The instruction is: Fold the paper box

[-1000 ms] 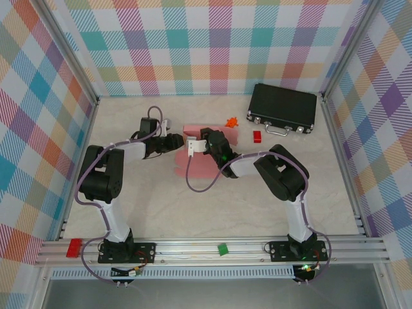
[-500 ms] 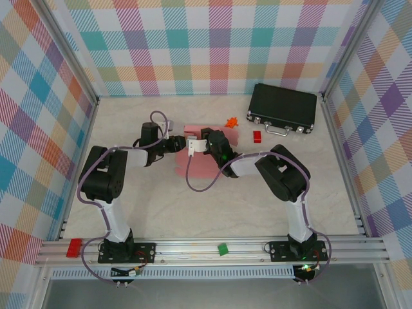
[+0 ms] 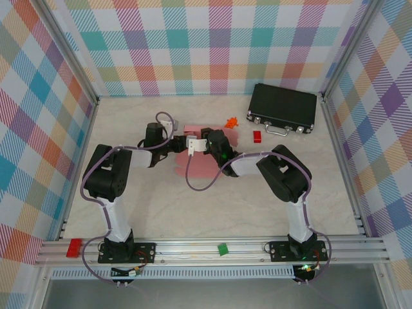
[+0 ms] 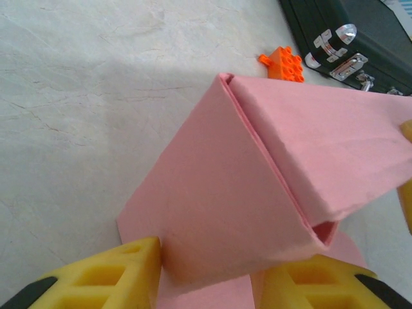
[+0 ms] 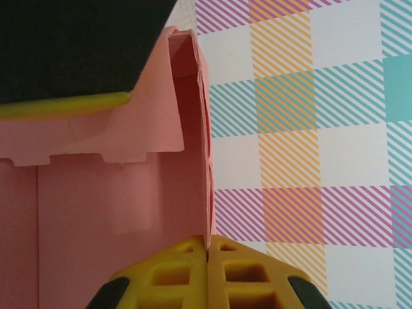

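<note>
Your left gripper stands at the left edge of the paper box, its yellow fingers partly open astride a raised pink fold. The box lies mid-table, partly folded, with one panel flat on the table. Your right gripper meets it from the right, its jaws pressed together on the thin edge of an upright wall. In the right wrist view a black, yellow-edged body overlaps the box's upper flap. Just beyond the box's far right corner sits an orange toy brick. A small red block lies near its right side. Further right, the black case lies closed, well apart from both grippers.
</note>
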